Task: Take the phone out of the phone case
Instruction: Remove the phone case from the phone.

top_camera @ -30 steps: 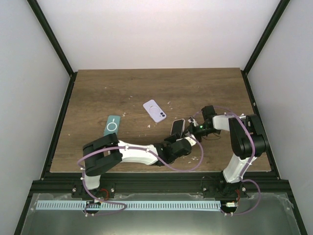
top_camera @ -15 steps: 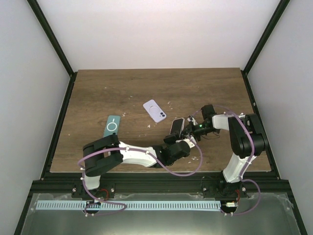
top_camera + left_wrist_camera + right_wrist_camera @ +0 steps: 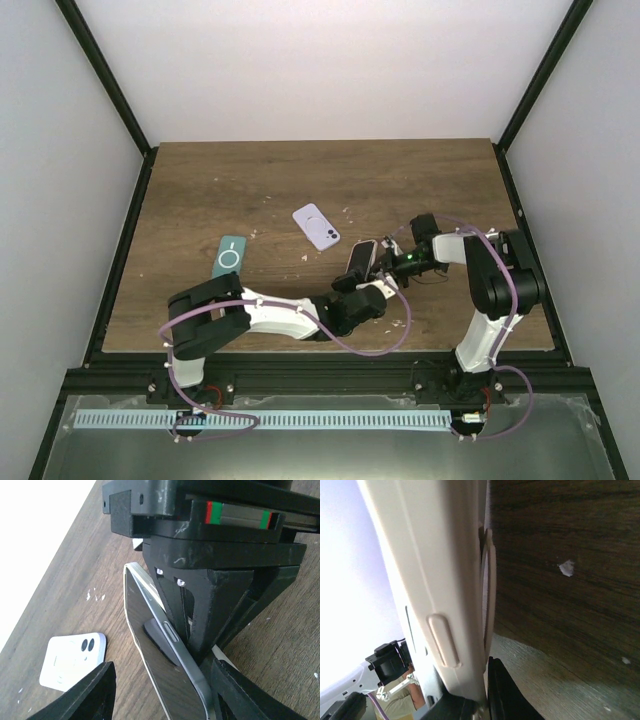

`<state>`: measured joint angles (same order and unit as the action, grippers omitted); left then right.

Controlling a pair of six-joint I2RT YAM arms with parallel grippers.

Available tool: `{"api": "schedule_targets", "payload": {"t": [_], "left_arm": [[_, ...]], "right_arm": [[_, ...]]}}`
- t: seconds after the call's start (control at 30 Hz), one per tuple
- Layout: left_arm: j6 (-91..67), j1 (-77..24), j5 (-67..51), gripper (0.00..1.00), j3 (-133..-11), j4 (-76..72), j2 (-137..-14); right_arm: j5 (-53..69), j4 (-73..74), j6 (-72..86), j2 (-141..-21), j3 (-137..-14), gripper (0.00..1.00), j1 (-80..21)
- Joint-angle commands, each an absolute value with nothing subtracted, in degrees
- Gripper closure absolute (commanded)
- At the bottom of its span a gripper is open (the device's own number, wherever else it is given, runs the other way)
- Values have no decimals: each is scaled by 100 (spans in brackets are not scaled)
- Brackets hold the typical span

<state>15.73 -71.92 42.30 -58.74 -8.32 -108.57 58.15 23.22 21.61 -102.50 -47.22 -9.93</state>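
Centre right of the overhead view, over the wooden table (image 3: 200, 190): both arms converge on the cased phone (image 3: 361, 259), which is held tilted. The right gripper (image 3: 388, 262) is clamped on it. The left gripper (image 3: 162, 685) is spread wide, straddling the screen. The pale case (image 3: 420, 570) is on the handset. Step in hand: gaining a second hold. The next move probably calls for the left jaws to close and peel the case away.
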Motion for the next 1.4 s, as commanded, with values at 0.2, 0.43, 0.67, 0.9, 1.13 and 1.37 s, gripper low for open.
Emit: {"api": "schedule_targets", "payload": {"t": [0.2,0.43,0.67,0.9,1.13,1.37], "left_arm": [[1119,-6748,4899,47,-5469,549,-10901],[1105,-6749,5229,51,-5250,438,-10797],[1185,-6588,5255,54,-5945,948,-11362],[697,-6349,5796,58,-6265,1406,-11441],[267,-6149,5487,76,-6109,1513,-10974],[-48,-6152,4954,93,-6132,1676,-10644]], "right_arm": [[6246,2724,2085,-10212,-4825,99,-913],[6333,2707,2091,-10234,-4798,99,-913],[6504,2691,2059,-10145,-4801,99,-911],[6519,2623,2082,-9885,-4732,99,-913],[6505,2594,2077,-9926,-4751,99,-909],[6447,2554,2081,-9914,-4765,99,-912]]}}
